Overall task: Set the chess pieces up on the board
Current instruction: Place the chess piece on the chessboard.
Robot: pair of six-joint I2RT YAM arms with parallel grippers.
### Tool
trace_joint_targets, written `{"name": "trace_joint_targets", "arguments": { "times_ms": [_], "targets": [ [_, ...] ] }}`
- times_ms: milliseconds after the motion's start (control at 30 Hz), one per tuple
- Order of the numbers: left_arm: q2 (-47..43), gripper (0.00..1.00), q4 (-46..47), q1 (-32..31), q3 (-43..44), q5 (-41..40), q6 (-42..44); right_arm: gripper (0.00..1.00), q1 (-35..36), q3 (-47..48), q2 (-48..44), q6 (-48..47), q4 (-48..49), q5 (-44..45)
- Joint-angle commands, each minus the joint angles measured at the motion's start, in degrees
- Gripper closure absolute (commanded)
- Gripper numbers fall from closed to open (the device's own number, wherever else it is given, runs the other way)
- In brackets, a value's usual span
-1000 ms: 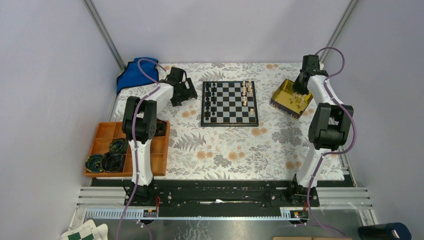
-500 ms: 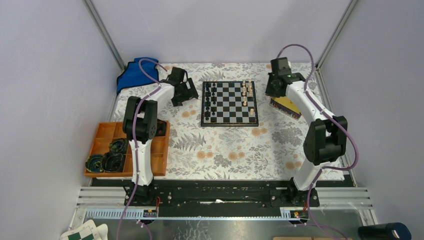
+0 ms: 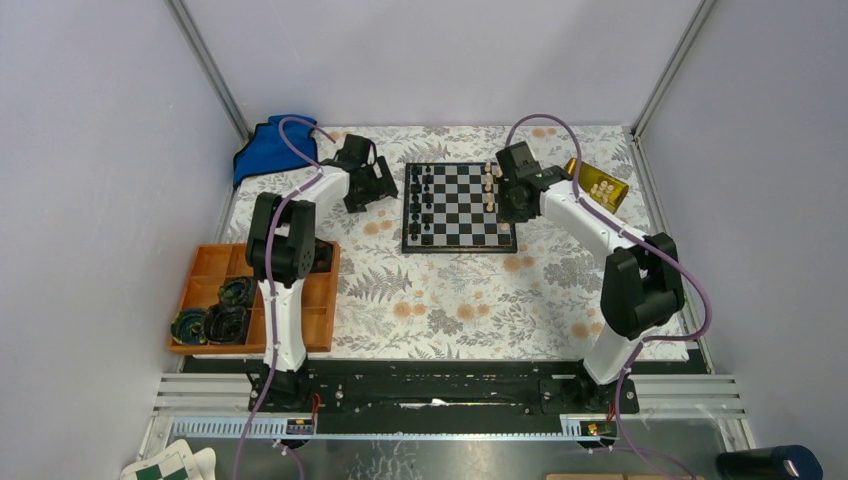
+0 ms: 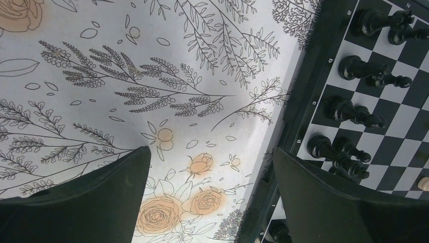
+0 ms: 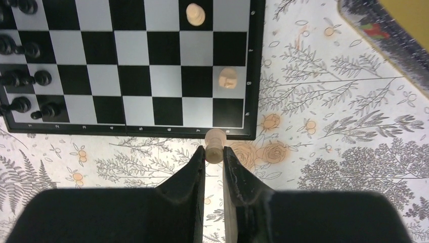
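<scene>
A: Floral cloth (image 3: 450,300); right gripper (image 5: 214,157) clamps a pale piece (image 5: 215,144) just over the board (image 5: 126,66) edge. Step?
B: Carrying it to place, I'd say. Next: lower onto a free square. Left gripper (image 4: 210,152) gapes empty beside the board.

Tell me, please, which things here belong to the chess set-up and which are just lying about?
Job in hand: board, black pieces, pale pieces, the pale piece in the right pincer, gold tin.
Lying about: blue cloth, orange tray, green-and-white checkered folded thing.
</scene>
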Motion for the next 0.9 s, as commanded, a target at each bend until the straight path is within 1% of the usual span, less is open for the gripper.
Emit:
{"name": "trace_joint_targets", "arguments": {
  "times_ms": [0,400,867],
  "targets": [
    [1.5,0.01,-1.5,-0.2,1.3,0.8,-0.5,0.96,1.5,-1.7,-1.9,0.7,1.7,0.7],
    [1.8,0.01,-1.5,-0.2,1.1,0.9,-0.5,0.96,1.6,-4.0,1.1,0.2,3.8,1.1],
    [2.2,0.01,-1.4,-0.2,0.8,0.7,-0.4,0.95,1.6,-2.0,5.7,-0.6,4.6,2.5]
  ]
}}
